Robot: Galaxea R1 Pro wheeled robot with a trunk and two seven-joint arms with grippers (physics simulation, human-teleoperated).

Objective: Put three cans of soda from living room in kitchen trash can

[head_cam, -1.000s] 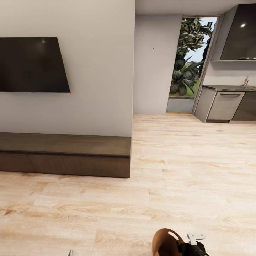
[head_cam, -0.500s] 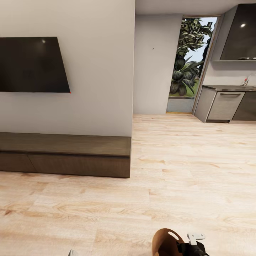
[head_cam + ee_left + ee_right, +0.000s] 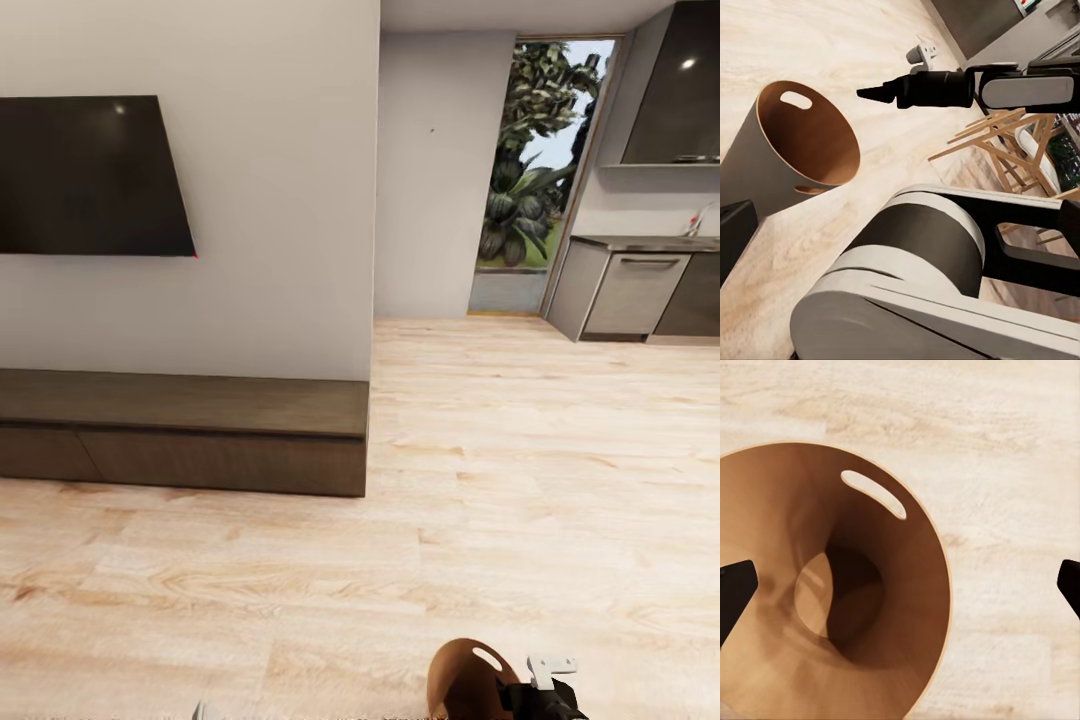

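Note:
The tash can (image 3: 463,678) stands on the plank floor right in front of me, pale grey outside and glossy brown inside, with a slot near its rim. In the right wrist view I look straight down into the tash can (image 3: 870,585) and nothing lies in it. My right gripper (image 3: 520,697) hovers just above its rim, open. Its fingertips (image 3: 735,585) are spread wide, one over the can's inside and one over the floor. The left wrist view shows the tash can (image 3: 810,135) with the right gripper (image 3: 874,93) close above it. The cans of soda are out of view. A black piece (image 3: 731,240) may be a left finger.
A dark TV (image 3: 90,175) hangs on the white wall above a long low wooden cabinet (image 3: 180,430) at left. Past the wall corner, plank floor runs to grey kitchen counters (image 3: 640,290) and a glass door (image 3: 540,170). Wooden chairs (image 3: 997,142) stand behind me.
The whole head view has shifted slightly, so the camera has moved. My right gripper keeps its place relative to me.

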